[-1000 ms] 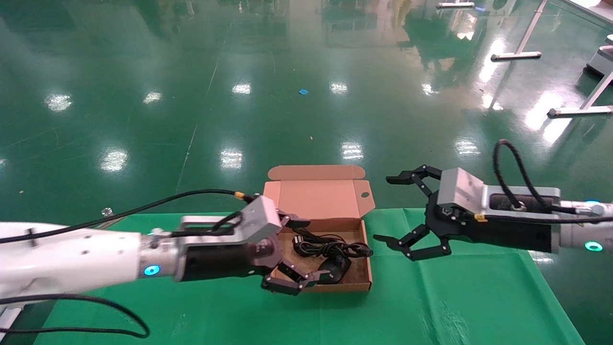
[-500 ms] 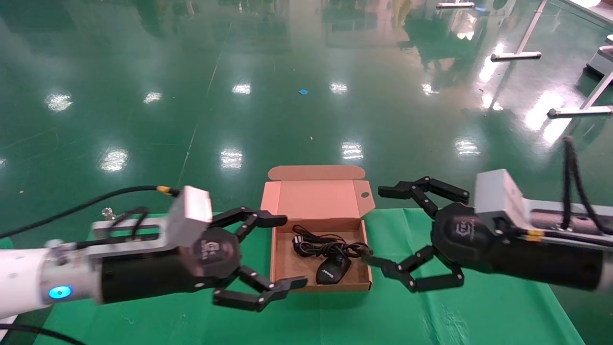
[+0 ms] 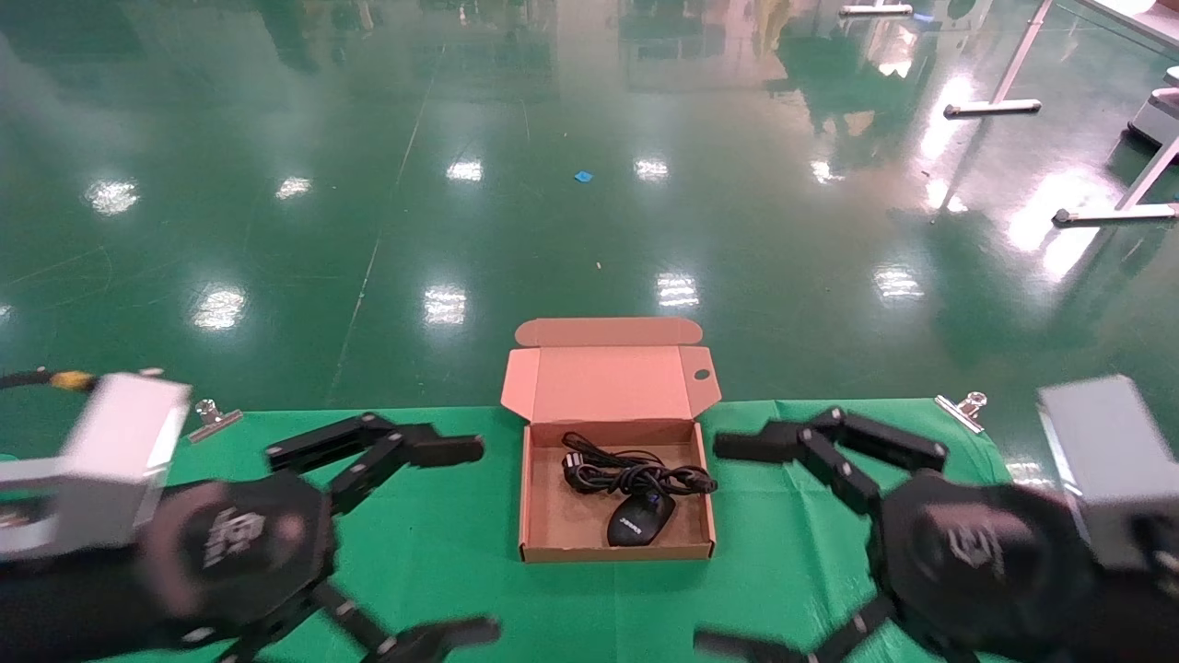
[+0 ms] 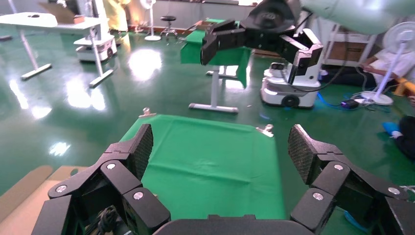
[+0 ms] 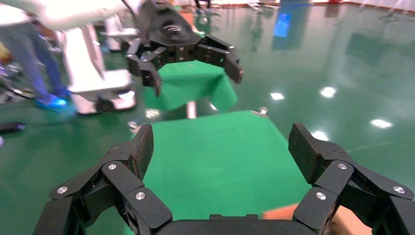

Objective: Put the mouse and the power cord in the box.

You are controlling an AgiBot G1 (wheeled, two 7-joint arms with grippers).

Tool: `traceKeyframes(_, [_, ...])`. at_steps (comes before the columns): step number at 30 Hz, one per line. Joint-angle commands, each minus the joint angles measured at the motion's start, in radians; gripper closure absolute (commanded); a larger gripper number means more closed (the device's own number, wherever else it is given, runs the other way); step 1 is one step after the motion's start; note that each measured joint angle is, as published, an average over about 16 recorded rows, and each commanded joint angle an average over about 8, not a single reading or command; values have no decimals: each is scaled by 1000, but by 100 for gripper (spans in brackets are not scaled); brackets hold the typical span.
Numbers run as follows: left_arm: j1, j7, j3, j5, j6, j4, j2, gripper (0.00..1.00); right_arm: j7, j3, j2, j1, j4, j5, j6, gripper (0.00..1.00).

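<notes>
The brown cardboard box (image 3: 615, 552) sits open at the middle of the green table, its lid (image 3: 608, 382) standing up at the back. Inside it the black mouse (image 3: 638, 523) lies near the front wall, and the coiled power cord (image 3: 636, 474) lies just behind it. My left gripper (image 3: 461, 543) hovers left of the box, open and empty. To the right of the box my right gripper (image 3: 728, 545) is open and empty too. Each wrist view shows its own wide jaws, the left gripper (image 4: 220, 144) and the right gripper (image 5: 220, 144), over bare green cloth.
The green cloth (image 3: 442, 552) covers the table, held by metal clips at the far corners (image 3: 214, 416) (image 3: 963, 407). Shiny green floor lies beyond the far edge. A box corner (image 4: 24, 196) shows in the left wrist view.
Both arms have pulled back from the box toward the near edge. The left gripper has come out of the box and moved left. Both stay open; mouse and cord have not moved.
</notes>
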Motion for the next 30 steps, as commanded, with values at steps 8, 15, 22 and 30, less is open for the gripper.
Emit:
traceKeyframes(8, [52, -27, -77, -72, 66, -73, -72, 0, 74, 50, 32, -66, 99, 53, -24, 21])
traceKeyframes(15, [49, -26, -72, -68, 63, -68, -67, 0, 70, 48, 31, -61, 90, 50, -23, 15])
traceKeyframes(22, [44, -24, -63, -59, 55, -60, -60, 0, 67, 44, 29, -56, 81, 46, -22, 0])
traceKeyframes(30, [40, -22, -58, -54, 51, -55, -55, 0, 64, 41, 28, -52, 74, 43, -21, 0])
